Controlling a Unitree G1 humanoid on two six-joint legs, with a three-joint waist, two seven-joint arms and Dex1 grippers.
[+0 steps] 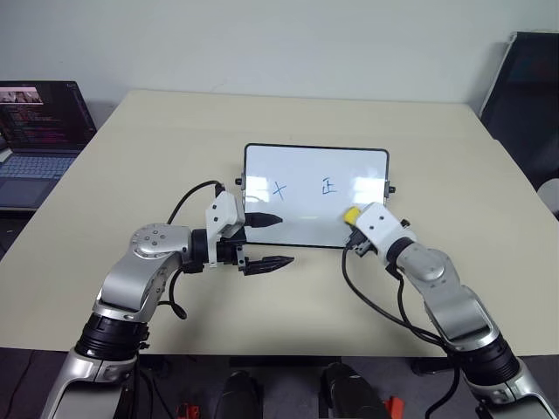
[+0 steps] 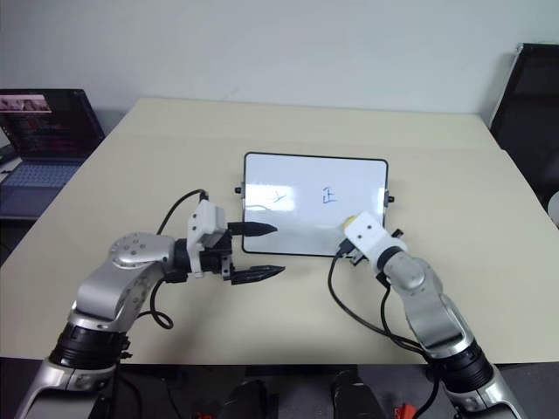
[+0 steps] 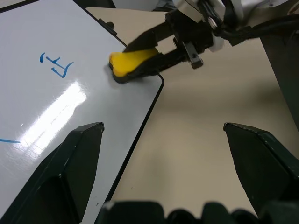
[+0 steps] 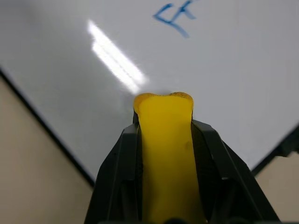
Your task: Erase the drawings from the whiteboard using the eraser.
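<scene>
Yellow eraser (image 4: 166, 154) pinched tight in our right gripper (image 3: 140, 58), its tip on the whiteboard (image 1: 297, 166) corner, our left gripper (image 1: 266, 240) spread wide, holding nothing, beside the blue drawings (image 1: 327, 187).

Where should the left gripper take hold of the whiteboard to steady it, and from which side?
Probably the whiteboard's near long edge at its left corner, coming in level from the robot's left. The board stands tilted and thin, so only its framed rim offers purchase. The left gripper is open there, one finger over the board, one off it. The right gripper works the eraser at the opposite corner.
</scene>
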